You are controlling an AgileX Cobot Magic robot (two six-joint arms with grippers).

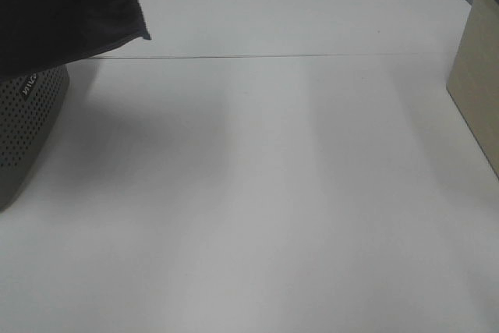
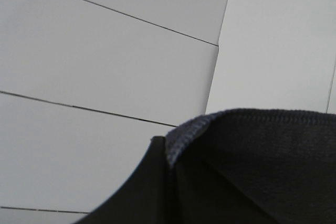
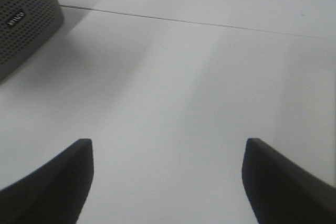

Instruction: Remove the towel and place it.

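White table fills pretty much everything in the high view, with one thin seam running across it, and honestly most of the stuff is chopped off by the frame edges. The towel is up in the far-left corner of that view, dark charcoal, hanging in the air with one hemmed corner pointing down, just above the grey perforated basket; most of the cloth runs out of the picture, so I can't tell how much of it is there or whether any part touches the basket. The basket is half cut off too, and it has a little label on the side that's too small to read. Over on the right edge there's a beige container, only one wall and a bit of darker rim showing. The left end effector is pinched together on the towel: its wrist view shows one dark finger with the stitched hem wrapped right against it, while the other finger is buried under the cloth. The right end effector hangs over bare table with its two dark fingers spread wide apart and nothing between them, well away from the basket.
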